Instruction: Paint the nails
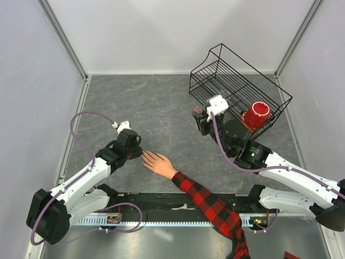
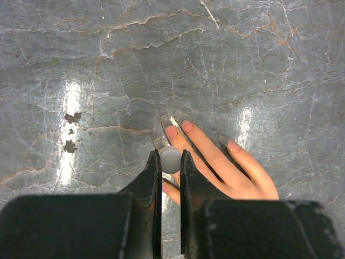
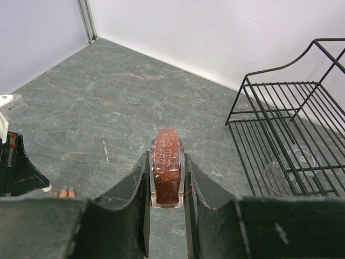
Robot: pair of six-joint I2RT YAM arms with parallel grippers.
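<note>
Grey, veined, stone-look bench (image 1: 161, 102), and flat on it the pale hand (image 1: 157, 163) in one plaid sleeve (image 1: 210, 208). Three pink nails (image 2: 187, 126) show just beside the left gripper (image 2: 170, 155), jaws pinched on a small round cap (image 2: 170, 161). Right gripper (image 3: 167, 162), well apart, jaws clamped on one glittery dark red bottle (image 3: 167, 172), near a black wire basket (image 1: 237, 81) holding one red cup (image 1: 257, 113).

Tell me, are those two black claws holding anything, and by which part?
Right gripper: a small dark red glittery bottle, clamped by its sides. Left gripper: a small round grey-white piece, pinched across its sides.
</note>
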